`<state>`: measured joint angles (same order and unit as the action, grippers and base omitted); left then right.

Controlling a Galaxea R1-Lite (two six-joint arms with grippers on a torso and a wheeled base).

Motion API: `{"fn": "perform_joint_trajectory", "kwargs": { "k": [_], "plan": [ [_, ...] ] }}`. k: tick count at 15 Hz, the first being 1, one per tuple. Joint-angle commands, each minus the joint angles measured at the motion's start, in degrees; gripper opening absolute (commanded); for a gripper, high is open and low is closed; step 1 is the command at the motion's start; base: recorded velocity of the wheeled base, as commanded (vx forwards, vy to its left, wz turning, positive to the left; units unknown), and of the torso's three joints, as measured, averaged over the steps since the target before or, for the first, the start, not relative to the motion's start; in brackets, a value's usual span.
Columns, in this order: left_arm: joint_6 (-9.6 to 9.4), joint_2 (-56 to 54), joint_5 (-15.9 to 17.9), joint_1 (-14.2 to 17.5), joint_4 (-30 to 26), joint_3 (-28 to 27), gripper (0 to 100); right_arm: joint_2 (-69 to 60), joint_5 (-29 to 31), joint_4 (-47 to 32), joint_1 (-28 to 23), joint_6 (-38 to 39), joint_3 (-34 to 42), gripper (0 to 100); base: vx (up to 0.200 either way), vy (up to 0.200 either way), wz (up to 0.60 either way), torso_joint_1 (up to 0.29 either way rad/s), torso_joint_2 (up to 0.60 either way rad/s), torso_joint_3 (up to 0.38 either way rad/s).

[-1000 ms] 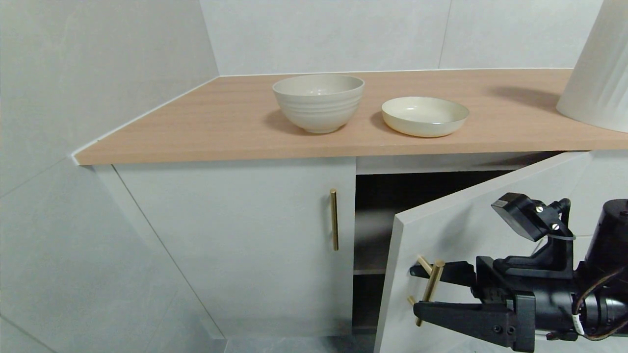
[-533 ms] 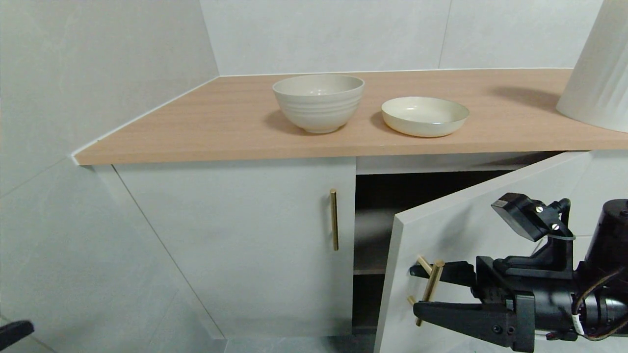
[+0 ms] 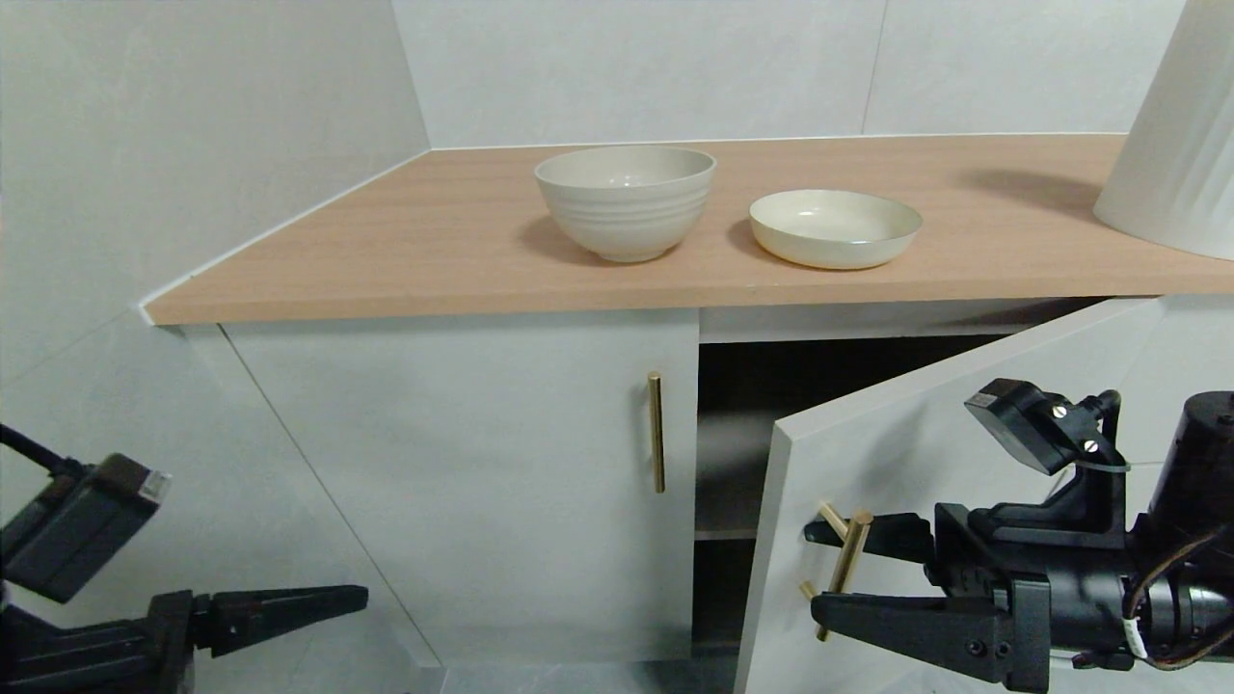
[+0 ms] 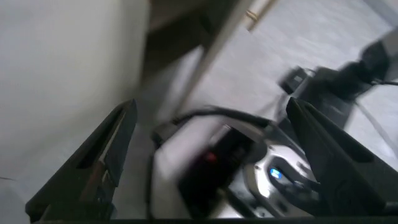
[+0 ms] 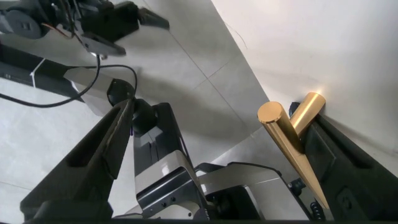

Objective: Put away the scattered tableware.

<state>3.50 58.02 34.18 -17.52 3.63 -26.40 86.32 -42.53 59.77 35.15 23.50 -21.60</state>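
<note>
Our right claw [image 3: 827, 571] stands wide. Its two black fingers [image 3: 897, 625] lie one above the other, on either side of the gold handle [image 3: 848, 557] of the open door [image 3: 925, 424]. In the right wrist view the handle sits close against one finger, with a broad gap to the other. We cannot tell whether the pad touches the metal. The door is swung out toward us, and beside its free edge we see the dark inside of the cabinet with a shelf [image 3: 725, 528] across it.

Our left claw [image 4: 210, 115] is also wide and holds nothing. In the head view it hangs low at the left, before the tiled wall [image 3: 145, 193], well apart from the cabinet. One long finger points toward the closed door [image 3: 463, 463], which carries an upright gold bar [image 3: 656, 445] near its right edge.

The tableware is above all this, on the wooden counter [image 3: 386, 260]. A deep, ribbed bowl [image 3: 626, 200] stands upright roughly over the closed door's right edge. Just to its right, apart from it, a shallow cream dish [image 3: 835, 227] rests flat above the opening. Neither claw is near either piece. At the counter's far right stands a tall white ribbed object [image 3: 1171, 145], cut off by the edge of the head view.
</note>
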Motion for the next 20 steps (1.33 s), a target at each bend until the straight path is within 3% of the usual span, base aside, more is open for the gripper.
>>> {"fn": "perform_joint_trajectory", "kwargs": {
  "k": [1,2,4,5,11,15,17,18,19,20],
  "plan": [
    [0.63,3.07,0.01,-1.55,0.32,0.56,100,-0.01,-0.01,0.00,0.01,-0.04,0.07,100,0.000,0.000,0.00,0.000,0.00,0.000],
    [1.95,3.24,0.01,-1.73,1.03,0.65,100,0.07,-0.01,0.00,0.10,-0.04,0.07,100,0.000,0.000,0.00,0.000,0.00,0.000],
    [2.04,3.68,0.01,-2.08,1.20,0.65,100,0.43,-0.01,0.00,0.10,-0.04,0.07,100,0.000,0.000,0.00,0.000,0.00,0.000],
    [2.04,3.77,0.01,-2.26,1.20,0.65,0,0.43,-0.01,0.00,0.10,-0.04,0.07,100,0.000,0.000,0.00,0.000,0.00,0.000],
    [2.65,7.82,0.01,-2.78,3.49,-0.14,0,0.34,-0.01,0.00,0.01,-0.12,0.07,100,0.000,0.000,0.00,0.000,0.00,0.000],
    [8.54,9.92,0.09,-5.33,3.84,-4.62,0,0.78,-0.01,0.00,0.01,-0.04,0.07,100,0.000,0.000,0.00,0.000,0.00,0.000],
    [8.45,12.74,0.36,-6.30,5.51,-7.43,0,0.95,-0.01,0.00,0.01,-0.12,0.07,100,0.000,0.000,0.00,0.000,0.00,0.000],
    [7.31,16.52,0.53,-9.90,8.67,-7.96,0,0.95,-0.01,0.00,0.01,0.05,0.07,100,0.000,0.000,0.00,0.000,0.00,0.000],
    [6.43,18.63,0.27,-11.57,11.40,-7.87,0,0.95,-0.09,0.00,0.01,0.14,0.07,100,0.000,0.000,0.00,0.000,0.00,0.000],
    [6.26,23.11,-1.57,-15.62,17.20,-8.22,0,0.87,-0.01,0.00,0.01,0.14,0.07,100,0.000,0.000,0.00,0.000,0.00,0.000]
  ]
}}
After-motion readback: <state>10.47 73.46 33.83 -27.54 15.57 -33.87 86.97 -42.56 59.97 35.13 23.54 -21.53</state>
